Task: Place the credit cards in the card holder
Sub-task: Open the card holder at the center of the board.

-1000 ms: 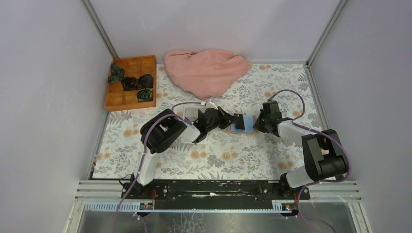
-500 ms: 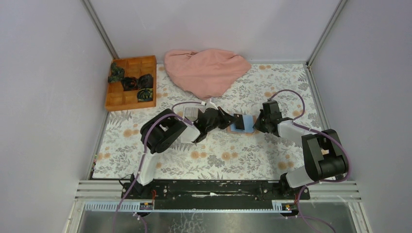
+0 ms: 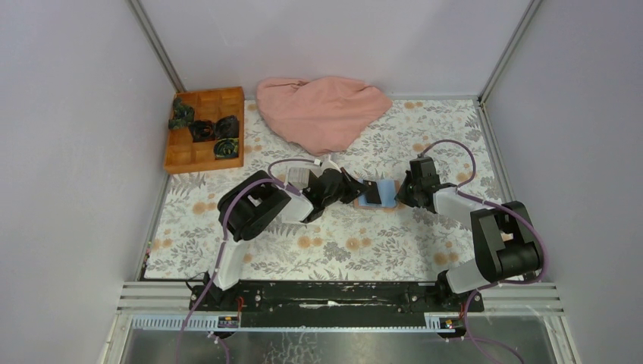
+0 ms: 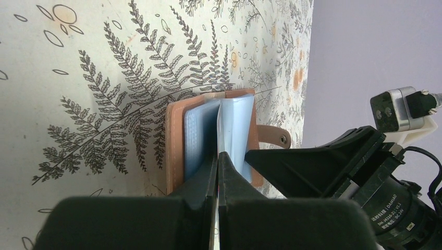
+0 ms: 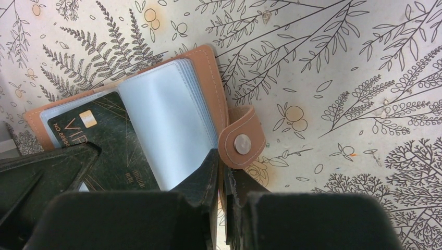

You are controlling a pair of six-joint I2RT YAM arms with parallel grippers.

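The card holder (image 3: pixel 386 192), brown with pale blue sleeves, lies open on the flowered table between both arms. My left gripper (image 3: pixel 365 189) is shut on a dark credit card (image 5: pixel 107 143) marked VIP, which lies partly among the sleeves on the holder's left half. In the left wrist view the card is edge-on, a thin line between the closed fingers (image 4: pixel 229 174), with the card holder (image 4: pixel 176 135) just ahead. My right gripper (image 5: pixel 221 164) is shut on the holder's right cover edge, next to the snap strap (image 5: pixel 241 143). No other credit cards are in view.
An orange wooden compartment box (image 3: pixel 199 155) with dark items stands at the back left. A pink cloth (image 3: pixel 322 110) lies bunched at the back centre. A pale flat thing (image 3: pixel 297 177) shows behind the left arm. Grey walls close in both sides.
My left gripper has edged slightly left, and the dark card has slid a little further into the holder. The right arm has stayed still.
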